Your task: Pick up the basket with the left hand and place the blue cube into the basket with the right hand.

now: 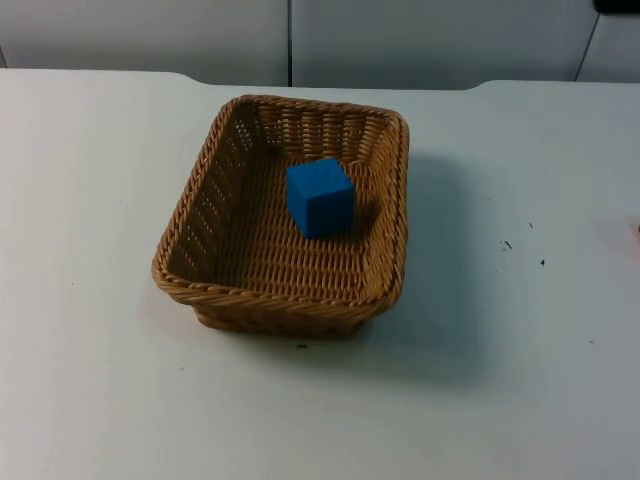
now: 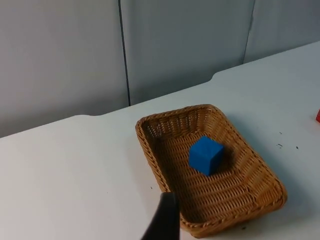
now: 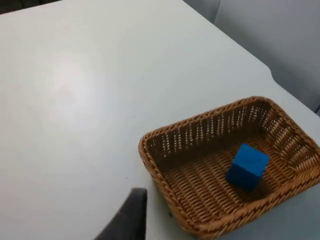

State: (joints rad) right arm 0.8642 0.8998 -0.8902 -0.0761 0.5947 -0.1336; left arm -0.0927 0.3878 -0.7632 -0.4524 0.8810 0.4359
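Wicker basket (image 1: 200, 240), rectangular, on white table (image 1: 90, 380); contents: one blue cube (image 1: 320, 197), resting on its woven floor. Left gripper's fingertip (image 2: 165, 220) and right gripper's fingertip (image 3: 127, 220) each stand well away from the basket; whether either claw is apart or together cannot be told.

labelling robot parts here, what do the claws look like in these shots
Little to go on: each wrist view has one black fingertip. The left claw's fingertip is a smooth, matte black blade, narrow and tapering, without markings. The right claw's fingertip is likewise plain black, slightly rounded at the tip. Neither wears a coloured pad or label that I can make out.
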